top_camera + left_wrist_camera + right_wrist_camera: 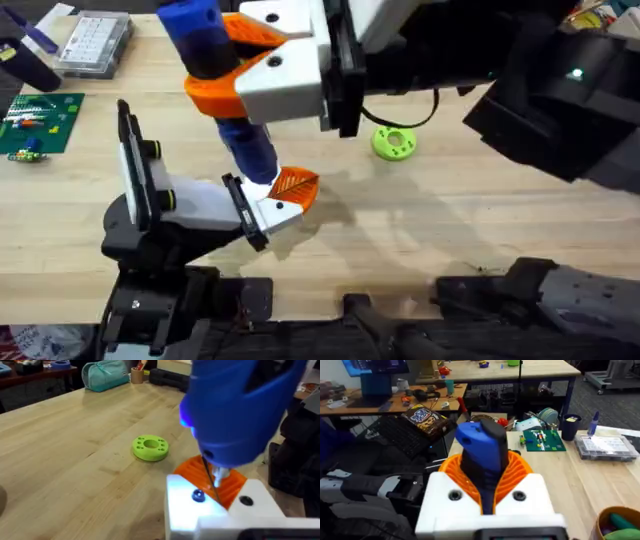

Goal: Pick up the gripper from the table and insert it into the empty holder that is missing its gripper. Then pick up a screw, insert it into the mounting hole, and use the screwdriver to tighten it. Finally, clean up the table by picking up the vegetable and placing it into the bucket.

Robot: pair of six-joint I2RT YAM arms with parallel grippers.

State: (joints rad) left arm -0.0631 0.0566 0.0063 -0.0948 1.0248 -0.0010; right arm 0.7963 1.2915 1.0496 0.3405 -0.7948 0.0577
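My right gripper (215, 60) is shut on the blue screwdriver (200, 35), which stands upright between its orange pads (520, 472). The screwdriver (240, 405) points its thin bit down at the small orange gripper (295, 186) and its white base (215, 510). That gripper sits in the black end plate of the holder (195, 205), the white head of my left arm. A dark screw head (198, 495) shows in the white base beside the bit. The bucket (607, 515) shows at the edge of the right wrist view, with green shapes inside it.
A lime-green disc with holes (393, 143) lies on the wooden table right of the screwdriver. A clear compartment box (95, 42) and a green circuit board (40, 120) sit at the far left. The tall black panel (130, 160) stands behind the holder.
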